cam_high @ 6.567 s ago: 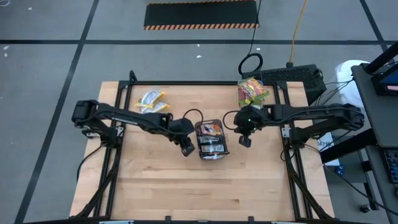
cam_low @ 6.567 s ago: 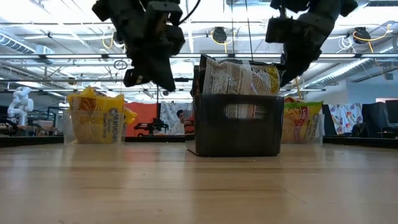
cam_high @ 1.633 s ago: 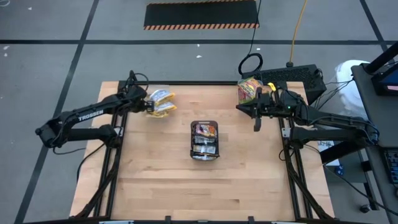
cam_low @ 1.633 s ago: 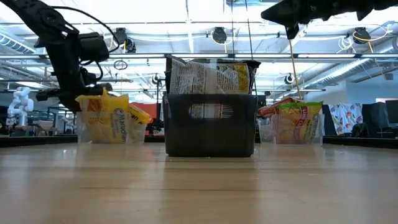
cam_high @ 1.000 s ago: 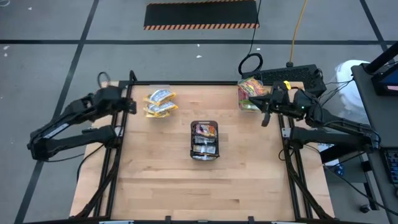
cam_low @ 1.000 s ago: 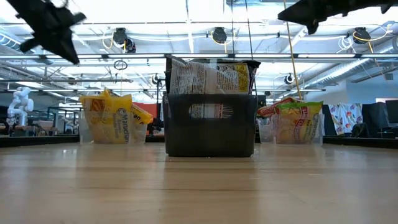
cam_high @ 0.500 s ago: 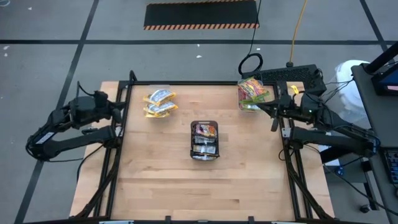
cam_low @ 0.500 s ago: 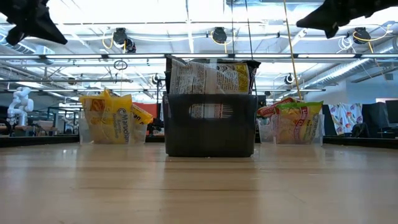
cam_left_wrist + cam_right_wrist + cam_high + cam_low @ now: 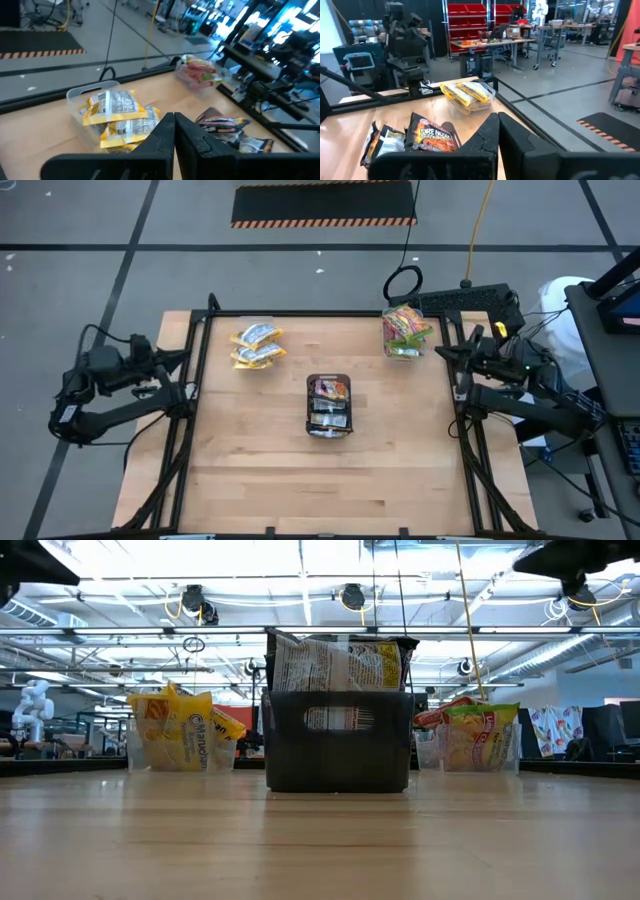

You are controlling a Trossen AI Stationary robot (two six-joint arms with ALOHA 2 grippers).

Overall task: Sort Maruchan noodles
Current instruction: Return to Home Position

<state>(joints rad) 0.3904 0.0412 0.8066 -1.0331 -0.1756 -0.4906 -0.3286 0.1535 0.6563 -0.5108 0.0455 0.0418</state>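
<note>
Sorting looks done: noodle packs (image 9: 256, 345) all sit in three bins (image 9: 340, 755), none loose on the bench (image 9: 300, 480); left hand (image 9: 173, 118) and right hand (image 9: 496, 118), fingers together, hang over its sides

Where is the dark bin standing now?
In the high view the dark bin stands mid-table, apart from the left tub of yellow packs and the right tub.

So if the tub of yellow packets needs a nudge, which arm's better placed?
Left. The tub of yellow packets sits on the table's left side, nearest the left gripper; the right gripper is over the opposite edge.
</note>
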